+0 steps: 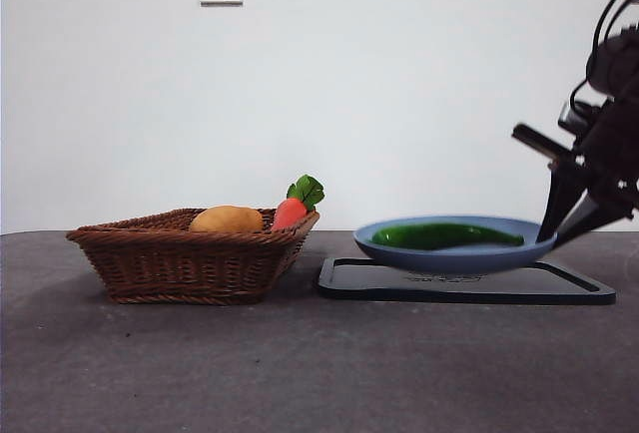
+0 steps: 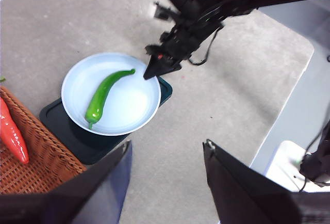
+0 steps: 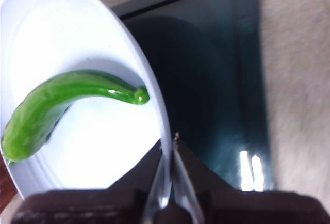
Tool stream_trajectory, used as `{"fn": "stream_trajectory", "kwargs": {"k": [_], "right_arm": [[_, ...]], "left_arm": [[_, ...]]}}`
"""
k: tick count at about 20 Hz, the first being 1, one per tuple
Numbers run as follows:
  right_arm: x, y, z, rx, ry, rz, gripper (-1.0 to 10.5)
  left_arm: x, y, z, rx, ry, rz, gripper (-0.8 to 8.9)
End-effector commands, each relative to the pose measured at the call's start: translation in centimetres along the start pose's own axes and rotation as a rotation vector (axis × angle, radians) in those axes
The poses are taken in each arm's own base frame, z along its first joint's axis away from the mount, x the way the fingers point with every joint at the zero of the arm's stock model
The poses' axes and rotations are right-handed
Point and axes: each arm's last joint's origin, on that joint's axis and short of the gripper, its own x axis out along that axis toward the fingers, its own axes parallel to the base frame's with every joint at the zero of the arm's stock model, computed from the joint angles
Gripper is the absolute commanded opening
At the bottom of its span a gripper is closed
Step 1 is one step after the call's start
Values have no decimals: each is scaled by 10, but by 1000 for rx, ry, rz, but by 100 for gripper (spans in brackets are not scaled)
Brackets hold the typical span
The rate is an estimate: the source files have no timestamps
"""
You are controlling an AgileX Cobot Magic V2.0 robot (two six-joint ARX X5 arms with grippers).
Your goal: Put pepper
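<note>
Presently the pepper [image 1: 446, 235] lies in the blue plate [image 1: 399, 253]; I hold the plate's right rim pinched in my right end effector [image 3: 168, 152]; left end effector [image 2: 167, 154] open, waiting; next, likely setting the plate down on the black tray.

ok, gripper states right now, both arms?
Left gripper: open, holding nothing.
Right gripper: jaws shut on the blue plate rim; pepper lies on it.

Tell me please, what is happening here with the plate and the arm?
The right pincer is shut on the rim of the blue plate, which carries the pepper and sits over a black tray. The left pincer is open above the table, holding nothing. A basket beside the tray holds a potato and a carrot.
</note>
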Motion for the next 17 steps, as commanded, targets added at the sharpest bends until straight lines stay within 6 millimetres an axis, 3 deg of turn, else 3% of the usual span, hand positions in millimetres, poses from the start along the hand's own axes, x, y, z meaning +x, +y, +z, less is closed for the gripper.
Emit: {"fn": "stream_trajectory", "kwargs": {"k": [1,7,12,14,17], "right_arm": [[9,-2,6,5,-3,11,5],[16,-6,5,12,16,-1,17],[12,-6,5,13,11,2,198],[-3,-3,6,-15,-6,-1,200],[-45,10,2,-73,-63,4,200]], "left_arm": [[-5,-3,4,19,-19,-7,247],[-5,-3,3,16,-7,-5,247],[-5,-2,2,13,6,-3,247],[-5,-2,1,13,12,-3,247],[-5,-2,0,11,23,-1,245]]}}
